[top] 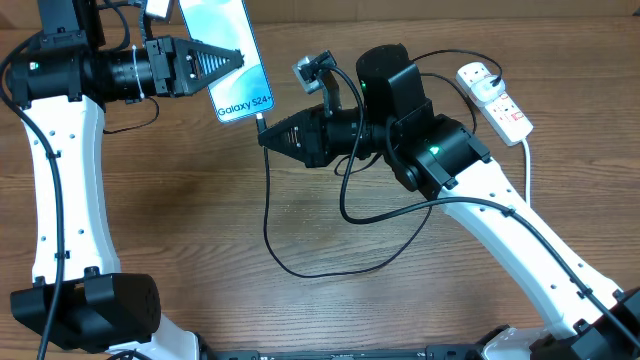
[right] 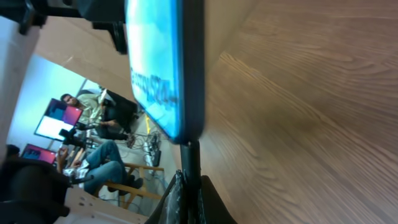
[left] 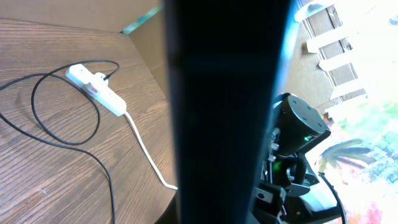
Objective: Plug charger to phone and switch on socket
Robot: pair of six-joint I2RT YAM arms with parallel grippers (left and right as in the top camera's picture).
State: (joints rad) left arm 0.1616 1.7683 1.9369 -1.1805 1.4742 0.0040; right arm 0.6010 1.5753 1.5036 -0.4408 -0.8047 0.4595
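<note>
The left claw (top: 238,58) is clenched on the phone (top: 245,90), gripping it by one long side and holding it above the bench (top: 180,230). The phone's light blue screen faces up, and its lettered end points toward the right arm. Its other end runs out of the overhead view at the far edge.

The right claw (top: 266,137) is pinched tight on the charger's connector tip (right: 190,158). In the right wrist view the tip touches the phone's bottom edge near one corner. Whether it is fully seated cannot be told.

From that claw the charger (top: 268,215) hangs down as a thin black cable. It sweeps in a wide loop across the wood in front, then climbs back past the right arm toward the socket (top: 497,98).

The socket lies flat near the bench's far right corner, well apart from both claws, with its thick white cord trailing under the right arm.

The two claws face each other closely near the far edge. The broad stretch of wood nearer the arm bases carries only the cable loop.
</note>
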